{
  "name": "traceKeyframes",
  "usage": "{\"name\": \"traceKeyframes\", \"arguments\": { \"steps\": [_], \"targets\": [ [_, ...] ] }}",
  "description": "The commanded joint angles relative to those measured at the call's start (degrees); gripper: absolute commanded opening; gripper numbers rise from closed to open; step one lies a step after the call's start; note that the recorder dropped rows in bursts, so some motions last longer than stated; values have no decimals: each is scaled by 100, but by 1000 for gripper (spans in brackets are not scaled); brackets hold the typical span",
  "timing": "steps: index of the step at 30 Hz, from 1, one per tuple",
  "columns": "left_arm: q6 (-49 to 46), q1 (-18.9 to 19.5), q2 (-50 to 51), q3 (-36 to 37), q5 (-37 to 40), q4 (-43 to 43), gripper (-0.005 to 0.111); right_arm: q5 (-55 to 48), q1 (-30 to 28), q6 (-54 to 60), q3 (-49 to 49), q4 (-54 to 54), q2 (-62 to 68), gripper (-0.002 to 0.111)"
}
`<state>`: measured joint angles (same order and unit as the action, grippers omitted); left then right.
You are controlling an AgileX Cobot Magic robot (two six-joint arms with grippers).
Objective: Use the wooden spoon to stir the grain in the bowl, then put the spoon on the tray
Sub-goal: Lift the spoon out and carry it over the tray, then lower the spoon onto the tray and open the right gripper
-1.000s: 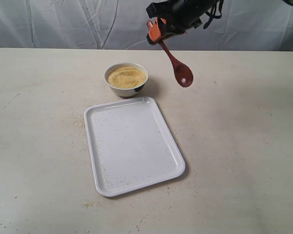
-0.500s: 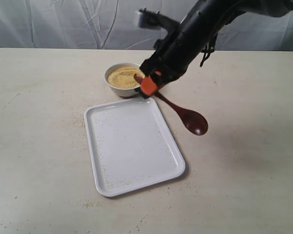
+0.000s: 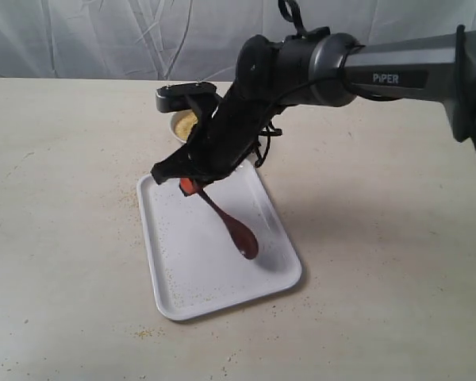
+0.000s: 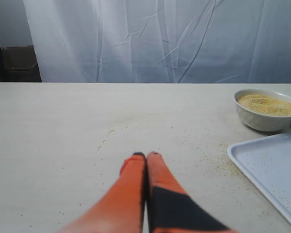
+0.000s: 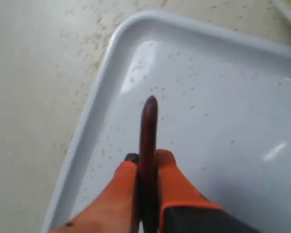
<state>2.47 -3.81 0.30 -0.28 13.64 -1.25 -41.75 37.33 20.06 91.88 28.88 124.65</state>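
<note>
My right gripper (image 3: 190, 186) reaches across and hangs low over the white tray (image 3: 182, 262), shut on the handle of the dark wooden spoon (image 3: 239, 232). The spoon slants down with its oval bowl just above or on the tray's right half; I cannot tell if it touches. In the right wrist view the spoon (image 5: 149, 121) sits edge-on between the orange fingers (image 5: 123, 179) over the tray (image 5: 223, 97). The white bowl (image 3: 180, 124) of yellow grain (image 4: 267, 103) stands behind the tray, mostly hidden by the arm. My left gripper (image 4: 146, 156) is shut and empty, well above the table.
Loose grain specks lie on the tray and on the table (image 3: 79, 238) around it. A white curtain (image 3: 103, 36) hangs behind the table. The right arm (image 3: 397, 71) stretches from the right edge across the bowl.
The right arm swung down and left from high behind the bowl, carrying the spoon over the tray. The spoon's bowl now sits low over the tray instead of right of it.
</note>
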Motion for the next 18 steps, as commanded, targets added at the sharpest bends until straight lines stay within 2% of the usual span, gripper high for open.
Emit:
{"name": "traceKeyframes", "arguments": {
  "steps": [1,2,5,7,8,10,12,14,15,17,18],
  "targets": [
    [-2,25,-30,28,-34,5,0,300,-21,-831,-25,-116,229,11],
    [-2,25,-30,28,-34,5,0,290,-21,-847,-25,-128,269,20],
    [-2,25,-30,28,-34,5,0,291,-21,-1415,-25,-558,289,60],
    [-2,25,-30,28,-34,5,0,185,-21,-2069,-25,-1223,184,73],
    [-2,25,-30,28,-34,5,0,84,-21,-2268,-25,-1492,131,73],
    [-2,25,-30,28,-34,5,0,-326,-21,-2517,-25,-2093,-125,71],
    [-2,25,-30,28,-34,5,0,-683,-71,-2457,-25,-2154,-345,66],
    [-2,25,-30,28,-34,5,0,-1082,-166,-1834,-188,-2239,-602,50],
    [-2,25,-30,28,-34,5,0,-1157,-242,-1699,-305,-2287,-668,44],
    [-2,25,-30,28,-34,5,0,-1243,-486,-1686,-697,-2228,-802,24],
    [-2,25,-30,28,-34,5,0,-1207,-775,-1686,-1142,-2044,-956,3]
  ]
}}
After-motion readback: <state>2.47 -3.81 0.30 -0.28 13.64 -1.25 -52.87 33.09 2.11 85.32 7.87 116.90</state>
